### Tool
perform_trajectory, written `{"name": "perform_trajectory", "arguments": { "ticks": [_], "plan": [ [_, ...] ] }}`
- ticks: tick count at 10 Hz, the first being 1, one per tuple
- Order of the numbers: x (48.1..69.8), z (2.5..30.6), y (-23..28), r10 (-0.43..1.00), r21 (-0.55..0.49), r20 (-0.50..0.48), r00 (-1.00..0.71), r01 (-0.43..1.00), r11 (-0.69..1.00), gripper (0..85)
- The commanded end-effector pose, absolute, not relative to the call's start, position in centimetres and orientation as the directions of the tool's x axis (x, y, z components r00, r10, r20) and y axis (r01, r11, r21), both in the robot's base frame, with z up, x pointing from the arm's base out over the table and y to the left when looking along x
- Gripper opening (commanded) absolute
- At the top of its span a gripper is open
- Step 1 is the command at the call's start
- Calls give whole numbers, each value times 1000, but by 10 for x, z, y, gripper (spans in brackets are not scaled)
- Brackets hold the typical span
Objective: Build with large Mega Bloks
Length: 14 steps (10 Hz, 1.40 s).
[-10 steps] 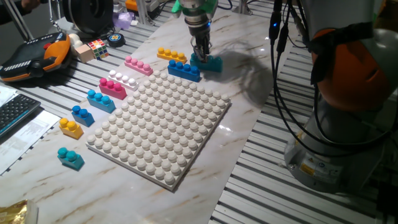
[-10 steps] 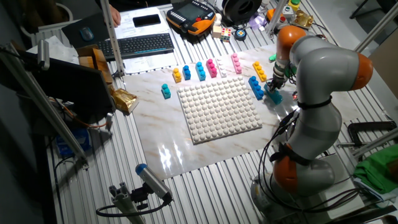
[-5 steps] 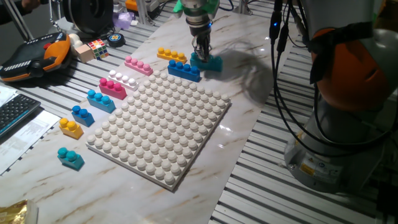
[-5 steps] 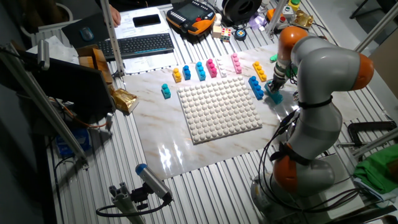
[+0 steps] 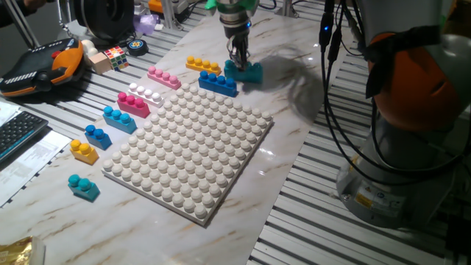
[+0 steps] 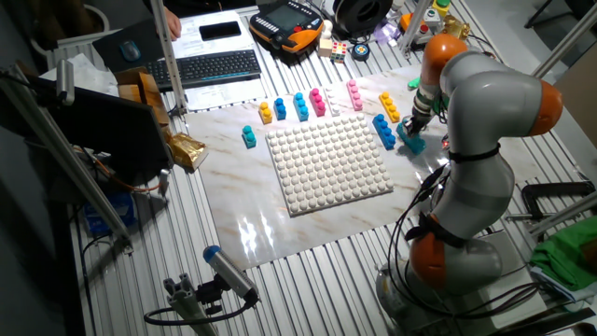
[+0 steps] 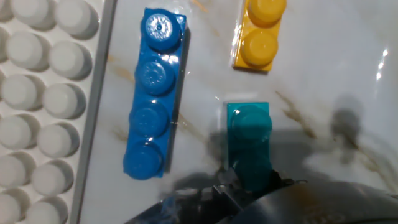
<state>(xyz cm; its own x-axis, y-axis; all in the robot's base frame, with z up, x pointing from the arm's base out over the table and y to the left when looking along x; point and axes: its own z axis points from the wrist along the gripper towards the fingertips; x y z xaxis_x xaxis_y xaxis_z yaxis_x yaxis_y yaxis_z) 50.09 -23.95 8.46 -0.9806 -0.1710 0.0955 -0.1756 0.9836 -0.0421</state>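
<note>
Two fingers of the gripper (image 5: pixel 237 61) pinch the teal brick (image 5: pixel 249 73) at the far edge of the marble table (image 5: pixel 294 125), just right of the long blue brick (image 5: pixel 218 82). In the hand view the teal brick (image 7: pixel 249 143) runs down into the gripper (image 7: pixel 249 186), its lower end hidden there (whether it rests on the table or hangs just above it I cannot tell). The blue brick (image 7: pixel 152 93) lies beside it, along the edge of the white baseplate (image 7: pixel 43 106), and a yellow brick (image 7: pixel 260 34) lies beyond.

From the fixed view, more bricks line the baseplate's (image 5: pixel 193 151) left side: yellow (image 5: pixel 202 65), pink (image 5: pixel 163 77), white (image 5: pixel 146 95), magenta (image 5: pixel 133 104), light blue (image 5: pixel 119 118), a small blue one (image 5: pixel 97 136), a small yellow one (image 5: pixel 85 151) and a small teal one (image 5: pixel 84 187) nearest. From the other side, the arm (image 6: pixel 485 103) bends over the gripper (image 6: pixel 414 126).
</note>
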Motion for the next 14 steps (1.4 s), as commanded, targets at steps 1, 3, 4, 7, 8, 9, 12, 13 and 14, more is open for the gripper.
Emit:
{"name": "perform_trajectory", "arguments": {
  "ticks": [1,3,4,7,8,9,12,13,14],
  "plan": [
    [501,96,-235,-157,-37,105,-982,-162,986,7],
    [506,119,-219,-106,-25,121,-987,-110,994,7],
    [509,129,-209,-83,-19,122,-989,-86,996,7],
    [514,150,-170,-8,-31,102,-995,-11,999,7],
    [515,152,-159,17,-22,91,-996,15,1000,7],
    [516,154,-146,51,-13,76,-996,50,999,7],
    [517,145,-121,102,-35,41,-994,100,994,7],
    [520,140,-117,106,-30,39,-994,105,994,7],
    [521,138,-116,109,-36,31,-994,108,993,7]
  ]
}}
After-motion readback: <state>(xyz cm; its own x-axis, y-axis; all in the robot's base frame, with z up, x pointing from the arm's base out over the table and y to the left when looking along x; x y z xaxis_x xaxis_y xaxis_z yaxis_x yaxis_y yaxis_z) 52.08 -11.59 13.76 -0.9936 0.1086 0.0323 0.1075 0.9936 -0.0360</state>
